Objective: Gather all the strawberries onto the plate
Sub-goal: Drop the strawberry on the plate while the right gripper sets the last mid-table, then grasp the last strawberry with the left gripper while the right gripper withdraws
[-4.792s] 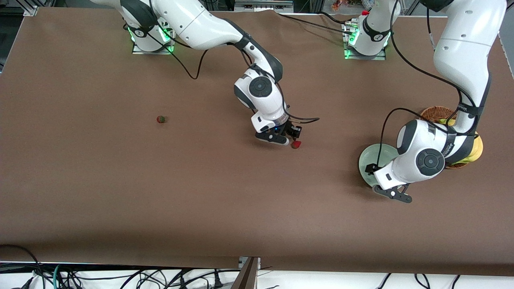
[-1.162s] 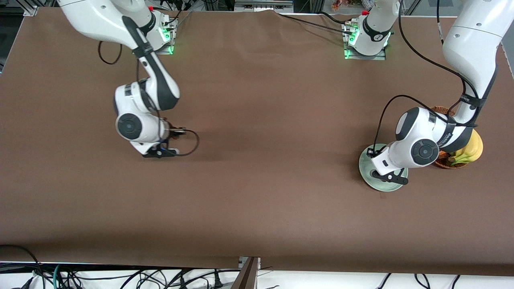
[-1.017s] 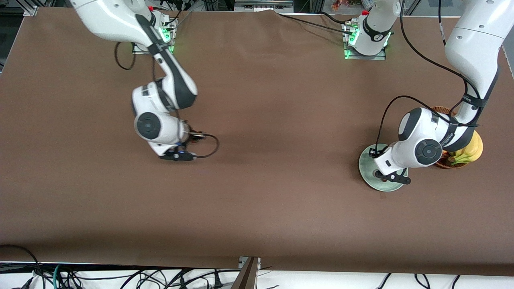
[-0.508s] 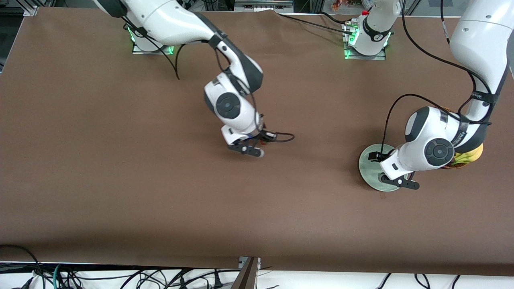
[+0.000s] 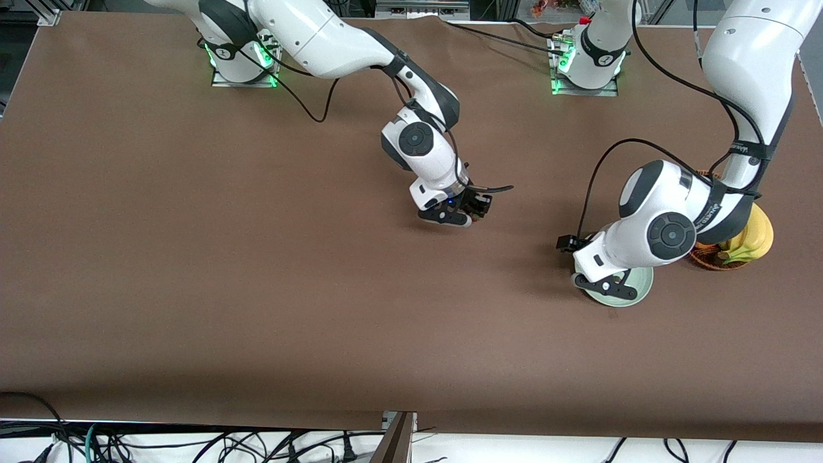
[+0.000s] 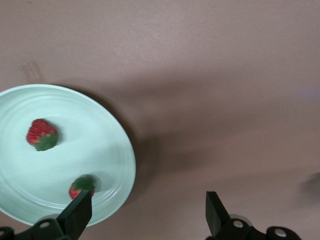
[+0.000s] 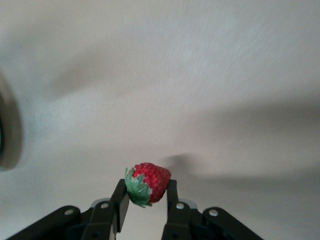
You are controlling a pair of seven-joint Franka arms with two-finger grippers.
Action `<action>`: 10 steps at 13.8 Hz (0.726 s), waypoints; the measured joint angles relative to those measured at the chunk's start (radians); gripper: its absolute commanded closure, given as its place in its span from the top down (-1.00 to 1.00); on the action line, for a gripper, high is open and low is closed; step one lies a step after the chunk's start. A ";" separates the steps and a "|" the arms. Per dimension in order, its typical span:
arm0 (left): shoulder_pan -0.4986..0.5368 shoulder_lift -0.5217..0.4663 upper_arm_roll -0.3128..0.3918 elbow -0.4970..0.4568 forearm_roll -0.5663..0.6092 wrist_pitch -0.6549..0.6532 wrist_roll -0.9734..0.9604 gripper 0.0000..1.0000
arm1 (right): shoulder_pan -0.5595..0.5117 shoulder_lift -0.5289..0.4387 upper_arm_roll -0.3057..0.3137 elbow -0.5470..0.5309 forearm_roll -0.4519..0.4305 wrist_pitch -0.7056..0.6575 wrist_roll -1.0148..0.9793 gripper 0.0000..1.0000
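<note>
My right gripper (image 5: 472, 215) is over the middle of the table, shut on a red strawberry (image 7: 148, 183) with a green leafy top, pinched between both fingers. The pale mint-green plate (image 5: 636, 294) lies toward the left arm's end of the table, partly hidden under the left arm. In the left wrist view the plate (image 6: 95, 150) holds two strawberries, one (image 6: 42, 134) and another (image 6: 81, 186) near its rim. My left gripper (image 5: 604, 287) is open and empty over the plate's edge, with its fingers (image 6: 79, 212) wide apart.
A brown wicker basket (image 5: 707, 258) with yellow bananas (image 5: 757, 236) stands beside the plate, at the left arm's end. Black cables hang from both wrists. The table is covered with brown paper.
The right arm has swung from the right arm's end of the table to the middle, carrying the strawberry. The left gripper has shifted over the plate's edge toward the table's middle.
</note>
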 measured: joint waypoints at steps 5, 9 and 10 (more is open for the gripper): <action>0.000 0.009 0.001 0.000 -0.003 0.000 -0.014 1.00 | -0.019 0.010 -0.028 0.068 0.000 -0.090 -0.001 1.00; -0.050 0.012 0.000 -0.001 -0.034 0.032 -0.151 1.00 | -0.197 -0.120 -0.039 0.148 0.000 -0.516 -0.228 1.00; -0.080 0.016 -0.001 -0.003 -0.035 0.053 -0.236 1.00 | -0.257 -0.159 -0.038 0.149 -0.001 -0.613 -0.306 1.00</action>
